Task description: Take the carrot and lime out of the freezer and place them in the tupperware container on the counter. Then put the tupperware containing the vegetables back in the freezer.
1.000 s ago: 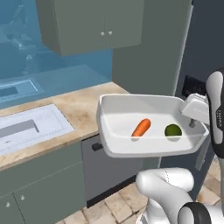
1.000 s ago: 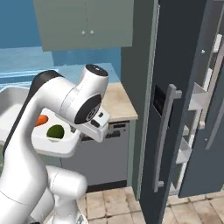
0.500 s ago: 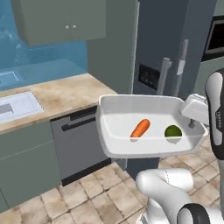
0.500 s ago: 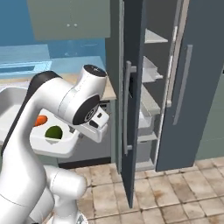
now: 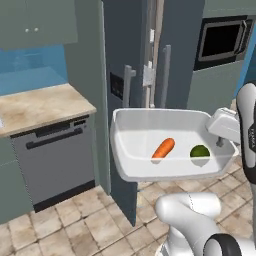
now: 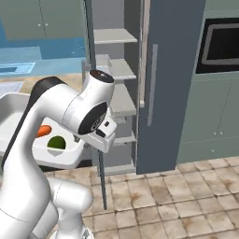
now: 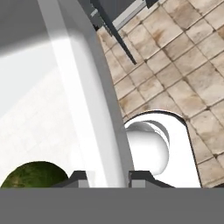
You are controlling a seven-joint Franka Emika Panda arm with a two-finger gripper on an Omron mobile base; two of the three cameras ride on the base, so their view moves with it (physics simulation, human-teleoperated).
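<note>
Change: view swung right with the base since a second ago; sink gone from the left base view, counter pushed to the left edge, freezer now straight ahead; tray, carrot and lime kept their places against the arm.
Counter (image 5: 42,102): beige stone top at far left of the left base view, over a dark grey appliance front; nothing of the task lay on it.
Freezer (image 6: 119,100): door stood open; its slate-blue panel was edge-on ahead of the tray in the left base view; pale grey shelves showed in the right base view, well apart from the tray.
Tray (image 5: 145,127): white tupperware held level in the air in front of the arm, clear of counter and freezer, above the tiled floor.
Carrot (image 5: 163,148): lay inside the tray near its middle, tilted, apart from the lime; in the right base view only its orange end peeked past the arm.
Lime (image 5: 200,152): lay inside the tray, right of the carrot, near the gripped rim; in the hand view it sat just left of the fingers.
Gripper (image 7: 105,178): pinched narrow on the tray's right rim; in the hand view one tip (image 7: 76,178) stood inside the wall, the other outside it.
Microwave (image 5: 222,40): dark, built into the cabinets at upper right.
</note>
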